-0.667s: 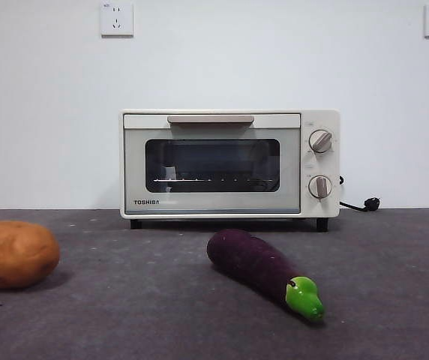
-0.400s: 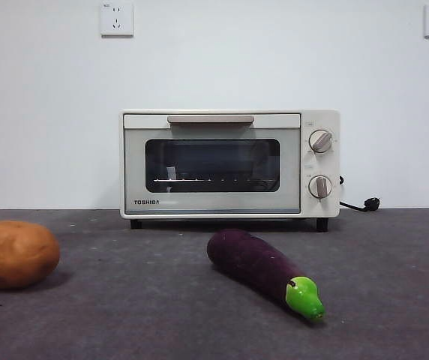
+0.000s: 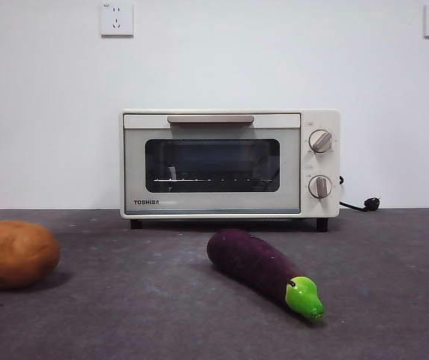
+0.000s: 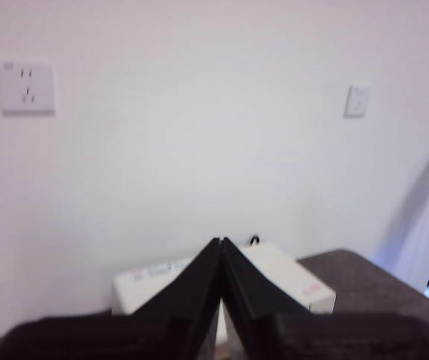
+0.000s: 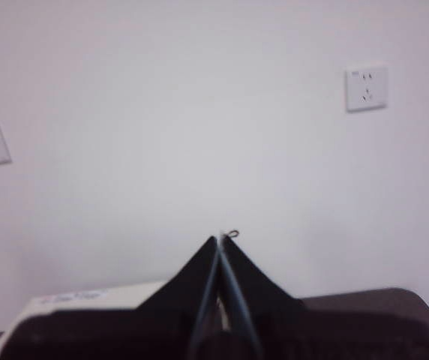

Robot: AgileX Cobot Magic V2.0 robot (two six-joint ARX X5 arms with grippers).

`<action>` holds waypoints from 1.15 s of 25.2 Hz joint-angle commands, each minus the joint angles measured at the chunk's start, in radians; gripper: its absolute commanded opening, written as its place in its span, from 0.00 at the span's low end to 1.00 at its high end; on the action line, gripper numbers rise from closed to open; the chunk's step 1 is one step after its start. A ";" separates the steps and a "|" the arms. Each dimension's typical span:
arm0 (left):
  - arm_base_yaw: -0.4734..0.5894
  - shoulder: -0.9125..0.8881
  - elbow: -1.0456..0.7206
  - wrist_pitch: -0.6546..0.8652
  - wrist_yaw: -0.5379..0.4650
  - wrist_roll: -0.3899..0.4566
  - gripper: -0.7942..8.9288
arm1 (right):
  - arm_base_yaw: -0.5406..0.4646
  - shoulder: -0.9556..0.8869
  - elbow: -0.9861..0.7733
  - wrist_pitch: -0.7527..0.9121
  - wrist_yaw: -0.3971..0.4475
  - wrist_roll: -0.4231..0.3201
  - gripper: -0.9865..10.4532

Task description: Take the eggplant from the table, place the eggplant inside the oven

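The dark purple eggplant (image 3: 258, 268) lies on the grey table (image 3: 147, 315) in front of the oven, its green stem cap (image 3: 305, 297) pointing to the near right. The cream-white oven (image 3: 229, 163) stands at the back with its door closed. Neither arm shows in the front view. My left gripper (image 4: 221, 241) is shut and empty, raised high, with the oven's top (image 4: 289, 279) seen beyond it. My right gripper (image 5: 220, 240) is also shut and empty, facing the wall above the oven's top (image 5: 87, 298).
A round orange-brown potato (image 3: 15, 254) rests at the left edge of the table. The oven's power cord and plug (image 3: 366, 204) lie behind it on the right. Two wall sockets (image 3: 117, 19) sit high on the white wall.
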 commanded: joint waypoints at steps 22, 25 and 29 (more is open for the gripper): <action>-0.058 0.137 0.192 -0.113 0.004 0.005 0.08 | 0.008 0.130 0.233 -0.156 -0.089 -0.002 0.09; -0.058 0.142 0.192 -0.113 0.004 0.005 0.08 | 0.008 0.130 0.233 -0.147 -0.146 0.002 0.10; -0.058 0.146 0.192 -0.113 0.004 0.008 0.08 | 0.008 0.135 0.234 -0.120 -0.224 0.031 0.25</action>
